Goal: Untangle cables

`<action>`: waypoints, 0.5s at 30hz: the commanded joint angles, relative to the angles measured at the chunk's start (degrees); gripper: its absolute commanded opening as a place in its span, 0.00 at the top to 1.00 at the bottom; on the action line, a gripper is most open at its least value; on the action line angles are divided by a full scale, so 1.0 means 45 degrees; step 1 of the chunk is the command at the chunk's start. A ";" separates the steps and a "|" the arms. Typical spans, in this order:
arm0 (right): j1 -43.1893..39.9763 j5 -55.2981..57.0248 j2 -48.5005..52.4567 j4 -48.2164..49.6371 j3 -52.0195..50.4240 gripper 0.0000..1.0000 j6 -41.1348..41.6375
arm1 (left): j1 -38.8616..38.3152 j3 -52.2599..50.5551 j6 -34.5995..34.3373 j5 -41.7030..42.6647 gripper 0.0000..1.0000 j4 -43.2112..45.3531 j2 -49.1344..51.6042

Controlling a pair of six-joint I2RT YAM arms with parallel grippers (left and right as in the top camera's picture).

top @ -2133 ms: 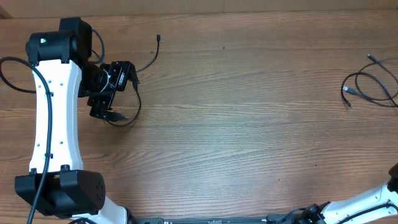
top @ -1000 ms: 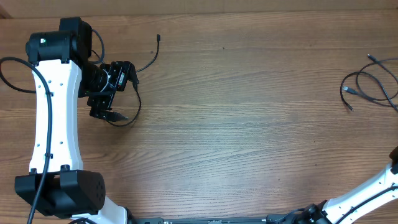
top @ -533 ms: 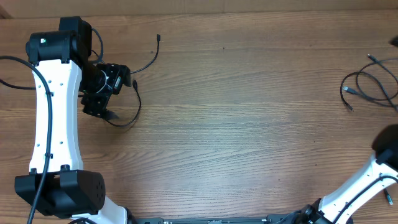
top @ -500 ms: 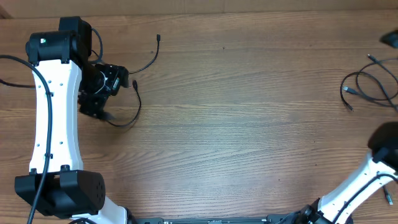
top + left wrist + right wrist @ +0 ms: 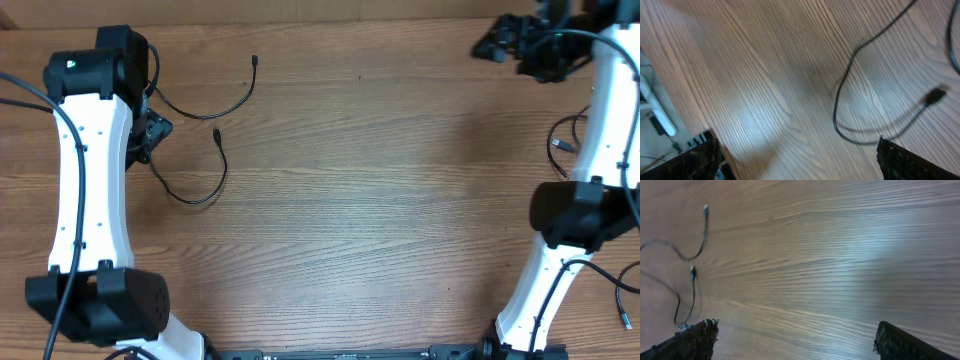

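Separately entered, cables [image 5: 246,92] in two lots on wood table [image 5: 380,220]. Left lot: upper strand [image 5: 232,108], arced toward far edge, and lower strand [image 5: 200,201], hooked back on itself with plug [image 5: 217,133] at its tip; appeared apart from one another where visible, near ends hidden beside left arm [image 5: 85,170]. Right lot [image 5: 558,138]: looped bundle near right edge, largely covered by right arm [image 5: 605,120], so degree of tangle could not be told. Left gripper [image 5: 795,152]: fingers spread wide, nothing between them, held above lower strand's loop, probably to line up a grasp. Right gripper [image 5: 795,335]: likewise spread and empty, raised at far right corner and pointed across bare wood toward left lot, well apart from either lot; judged in transit, not working. Noted as obstruction: right arm's own column standing over right lot.
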 commanded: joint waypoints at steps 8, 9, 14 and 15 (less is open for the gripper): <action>0.2050 0.0345 -0.0044 0.0019 -0.0053 0.00 -0.0087 | 0.0889 -0.0034 0.5435 -0.0272 0.00 0.3395 0.3337; 0.2161 0.0345 -0.0044 0.0019 -0.0053 0.00 -0.0087 | 0.1030 -0.0034 0.6057 0.0112 0.00 0.3866 0.3623; 0.2443 0.0345 -0.0019 0.0024 -0.0053 0.00 -0.0087 | 0.1588 -0.0029 0.7388 0.1141 0.00 0.5697 0.4677; 0.2472 0.0345 0.0005 0.0019 -0.0053 0.00 -0.0087 | 0.1661 -0.0029 0.7388 0.1137 0.00 0.6130 0.4940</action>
